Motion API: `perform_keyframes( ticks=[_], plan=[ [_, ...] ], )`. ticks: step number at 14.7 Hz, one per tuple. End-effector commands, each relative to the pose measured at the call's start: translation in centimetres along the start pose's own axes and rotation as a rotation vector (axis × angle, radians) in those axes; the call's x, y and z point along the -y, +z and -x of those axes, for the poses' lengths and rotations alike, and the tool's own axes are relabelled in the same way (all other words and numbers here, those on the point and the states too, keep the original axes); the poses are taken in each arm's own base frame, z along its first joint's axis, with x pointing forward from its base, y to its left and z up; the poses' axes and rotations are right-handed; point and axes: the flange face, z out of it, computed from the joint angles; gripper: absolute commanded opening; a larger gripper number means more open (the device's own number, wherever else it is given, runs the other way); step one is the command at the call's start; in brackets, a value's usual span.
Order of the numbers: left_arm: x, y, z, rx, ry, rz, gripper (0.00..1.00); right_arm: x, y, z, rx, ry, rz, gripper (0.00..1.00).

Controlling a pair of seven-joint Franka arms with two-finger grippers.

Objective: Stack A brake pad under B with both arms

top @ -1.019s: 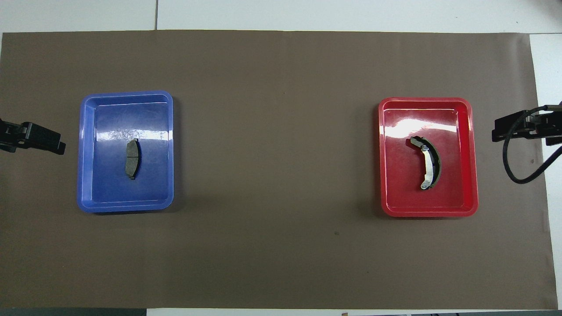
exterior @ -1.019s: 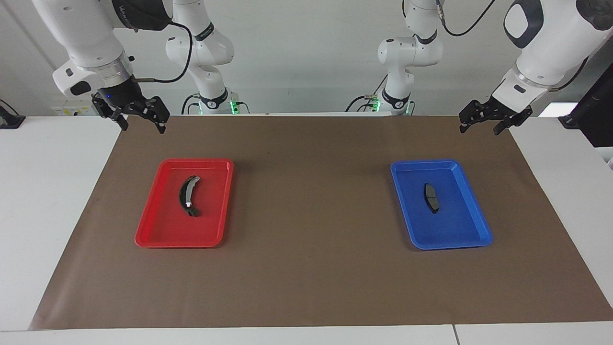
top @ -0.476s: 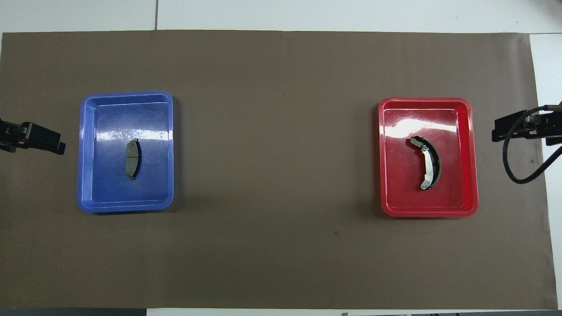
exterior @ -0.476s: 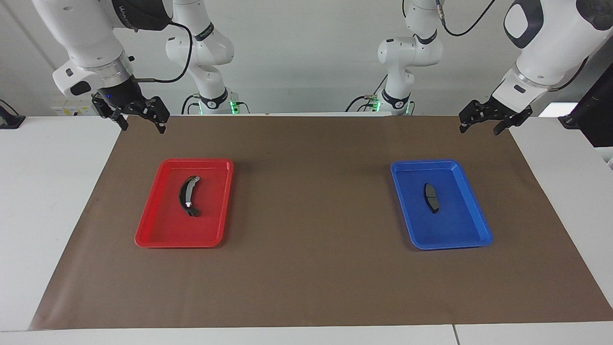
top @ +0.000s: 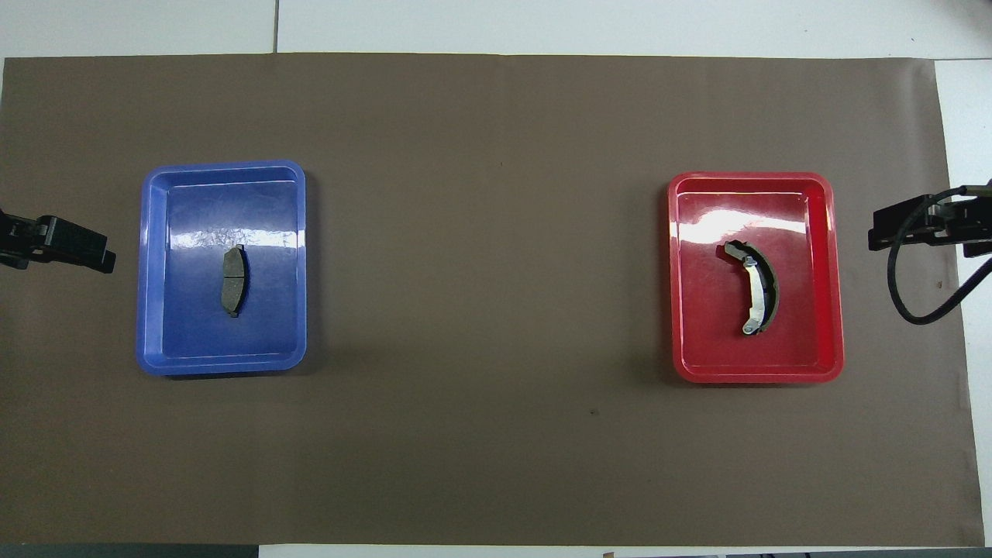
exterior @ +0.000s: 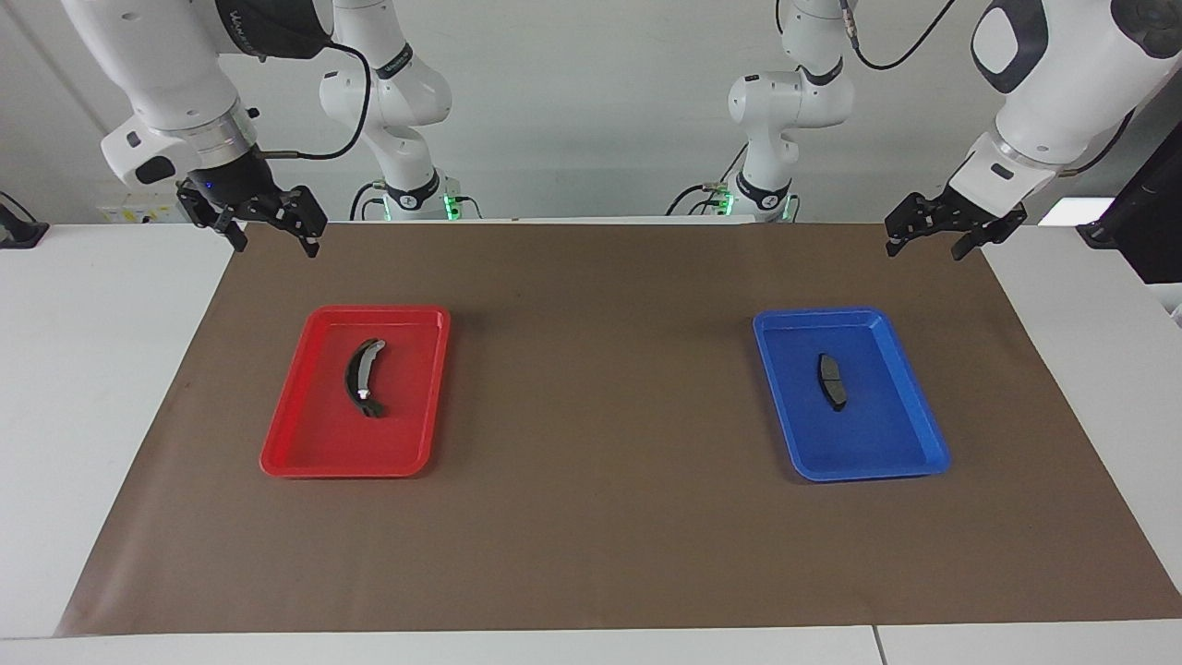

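Both black two-finger grippers hang with fingers spread wide and nothing between them: the left gripper (exterior: 934, 237) over the brown mat's (exterior: 600, 517) edge by the blue plastic tray (exterior: 910, 406), the right gripper (exterior: 268, 228) over the edge by the red plastic tray (exterior: 406, 443). Well apart from either, the short flat dark-grey brake pad (exterior: 832, 382) lies in the blue tray; the long black crescent brake piece with silvery ends (exterior: 362, 378) lies in the red one.

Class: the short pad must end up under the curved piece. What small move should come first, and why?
Probably the left pincer should move over the blue tray toward the short pad. Both pincers hang open and empty; the curved piece lies in the red tray.
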Motion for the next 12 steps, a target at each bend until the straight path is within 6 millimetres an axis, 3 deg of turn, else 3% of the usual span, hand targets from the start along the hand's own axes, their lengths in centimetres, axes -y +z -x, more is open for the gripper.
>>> perform_keyframes(
  ticks=[1,10,12],
  plan=[
    [0.3,0.0,0.7,-0.009,-0.004,-0.01,1.0,-0.4,-0.2,0.2,0.003,-0.018,0.001,1.0],
    [0.2,0.2,0.7,-0.009,-0.004,-0.01,1.0,-0.5,-0.1,0.2,0.003,-0.016,0.001,1.0],
    [0.2,1.6,0.3,-0.046,0.005,-0.013,1.0,-0.5,-0.1,0.2,0.003,-0.016,0.001,1.0]
  ],
)
